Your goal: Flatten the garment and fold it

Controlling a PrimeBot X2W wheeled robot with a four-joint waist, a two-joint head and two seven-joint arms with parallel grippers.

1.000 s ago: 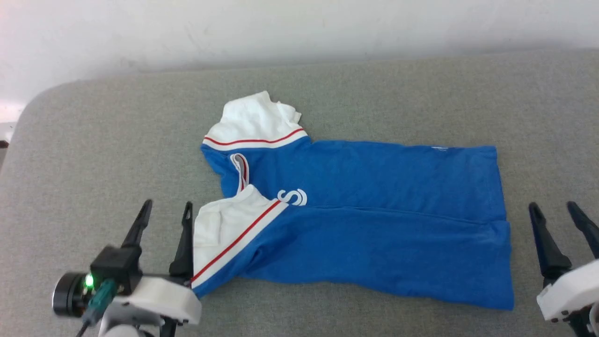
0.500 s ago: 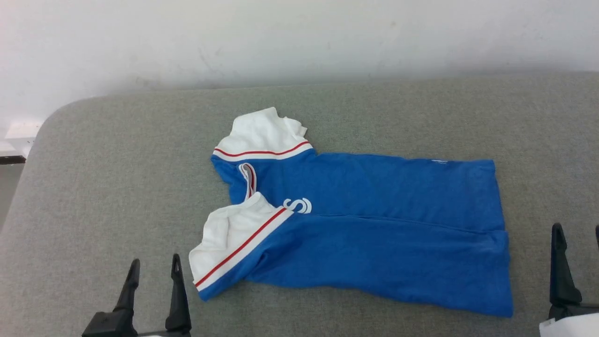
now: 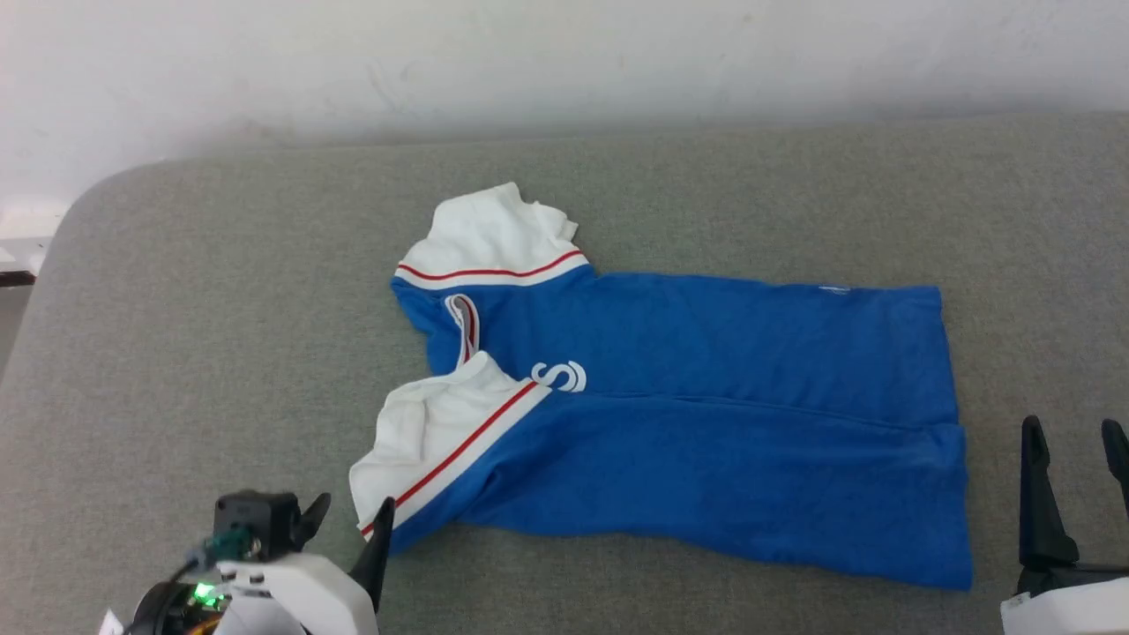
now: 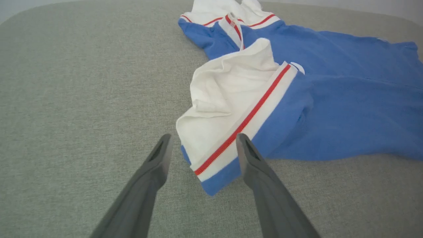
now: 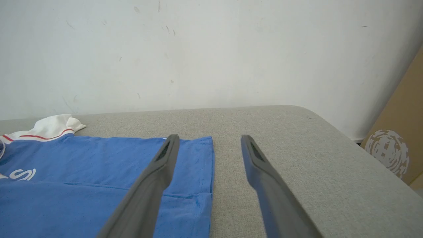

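The garment point(image 3: 706, 414) is a royal-blue shirt lying sideways on the grey cushion point(image 3: 220, 309), collar to the left and hem to the right. Its near half is folded over the chest, so only a white "S" point(image 3: 557, 376) shows. The near white sleeve point(image 3: 423, 432) with red trim is rumpled. My left gripper point(image 3: 355, 507) is open at that sleeve's front corner. In the left wrist view my left gripper point(image 4: 204, 135) straddles the sleeve's point(image 4: 228, 96) edge, not closed on it. My right gripper point(image 3: 1072, 428) is open beside the hem. In the right wrist view my right gripper point(image 5: 210, 136) hovers over bare cushion to the right of the hem.
A white wall point(image 3: 564, 62) runs behind the cushion. The cushion's rounded left corner point(image 3: 79, 212) drops off toward the floor. A brown cardboard panel point(image 5: 396, 148) stands past the cushion's right end.
The head camera has shifted. My left gripper has moved right and turned, so its fingers now sit at the near sleeve's corner. The garment lies as before.
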